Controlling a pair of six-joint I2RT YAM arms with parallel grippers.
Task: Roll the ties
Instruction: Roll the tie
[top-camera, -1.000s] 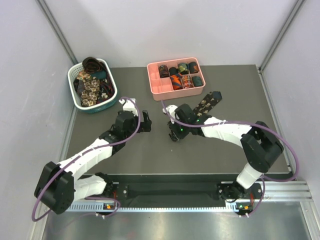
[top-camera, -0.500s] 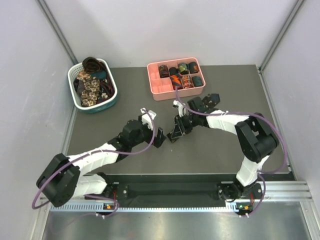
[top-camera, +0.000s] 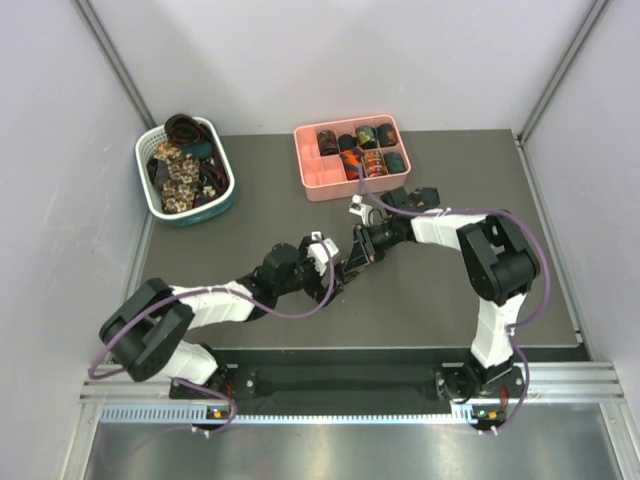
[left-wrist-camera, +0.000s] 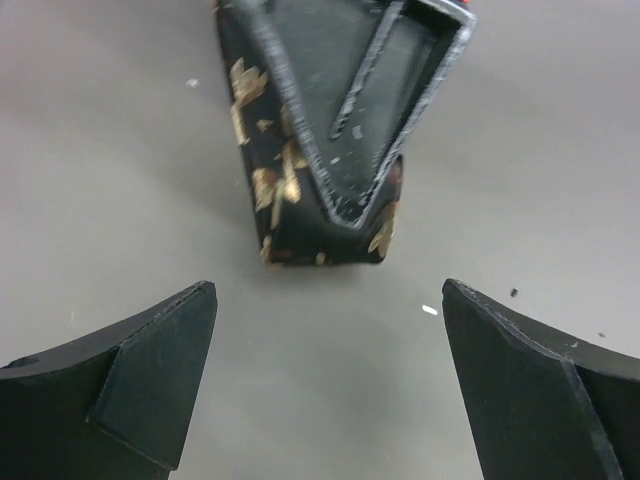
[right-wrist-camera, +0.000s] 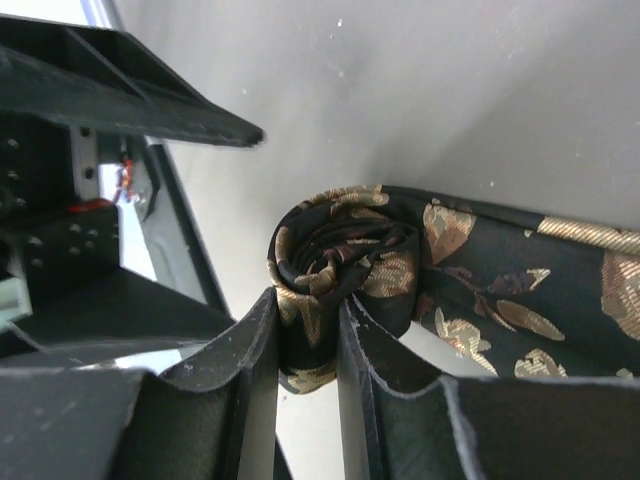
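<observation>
Two grippers meet at the centre of the top view, over the dark table (top-camera: 250, 200). My right gripper (right-wrist-camera: 300, 325) is drawn in narrow and pinches the rolled end of a dark tie (right-wrist-camera: 345, 255) with a beige floral print. One layer of the coil is caught between its fingers, and the coil's open face looks up at the right wrist camera. My left gripper (left-wrist-camera: 330, 345) is spread wide and holds nothing.

The next move turns on one relation. In the left wrist view the rolled end sits straight ahead of the open jaws, centred between them but not yet inside, with bare table in the gap. The unrolled strip runs away from that gripper. Its long axis leads up and to the right in the top view, passing under the right arm toward the lower right corner of the pink tray (top-camera: 303, 165). In the right wrist view the same strip leaves the coil to the right and lies flat.

The left gripper is the nearer free one and faces the roll head-on. I judge it would have to advance along that axis to steady the coil while more strip is wound. Finished rolls (top-camera: 366, 150) already fill several tray compartments.
</observation>
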